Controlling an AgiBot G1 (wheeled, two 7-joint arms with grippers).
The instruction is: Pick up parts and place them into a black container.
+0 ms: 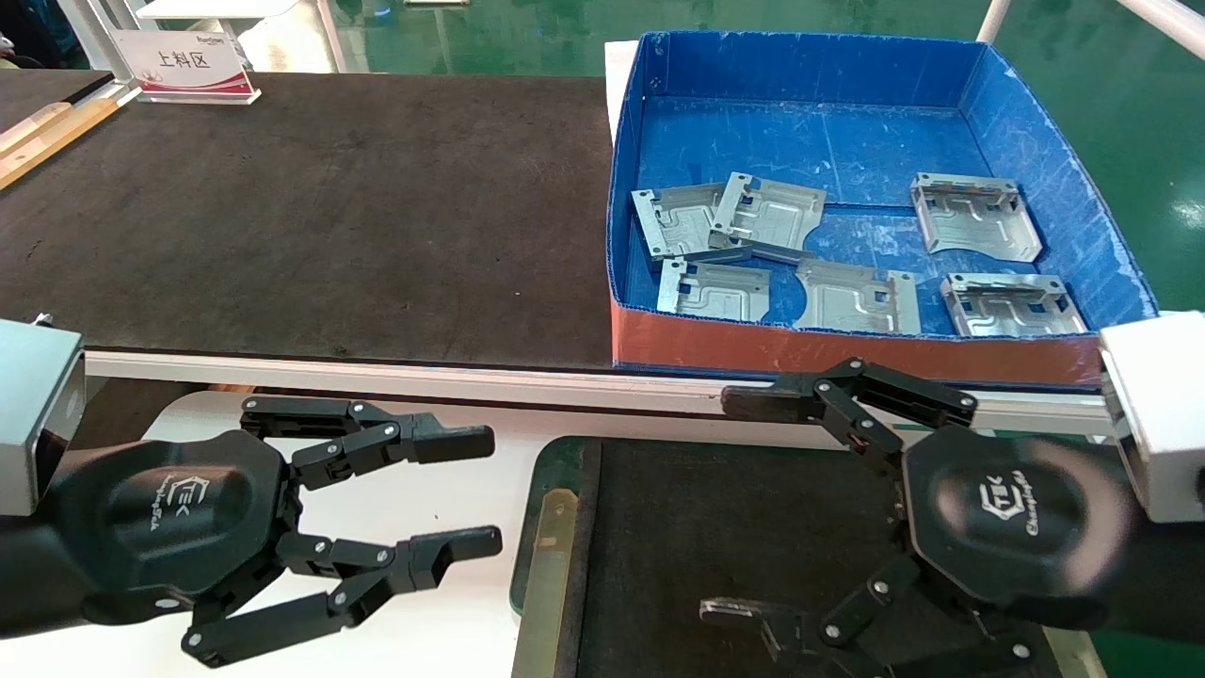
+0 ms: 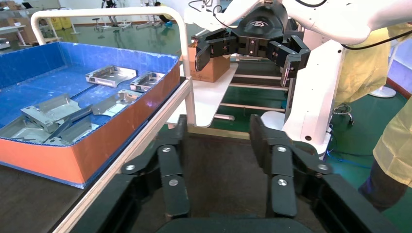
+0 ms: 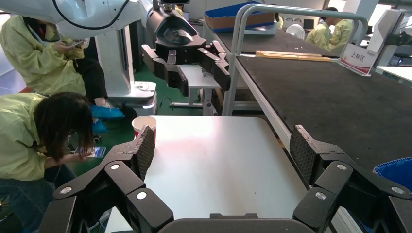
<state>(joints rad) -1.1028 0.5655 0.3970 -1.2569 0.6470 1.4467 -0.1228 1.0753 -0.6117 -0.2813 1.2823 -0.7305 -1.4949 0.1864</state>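
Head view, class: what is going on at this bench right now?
Nothing is held yet. Six metal parts lie in the blue box. The black container sits near the robot with no parts visible in it. The right gripper hangs open above it; the left gripper waits open beside it.

Parts (image 1: 725, 221) silver-grey, embossed channels. Box (image 1: 650, 235) blue inside, red front. Container (image 1: 715, 527) matte black, dark-green rim. Table mat (image 1: 311, 217) black, speckled. Both claws black: left claw (image 1: 475, 494), right claw (image 1: 730, 508).
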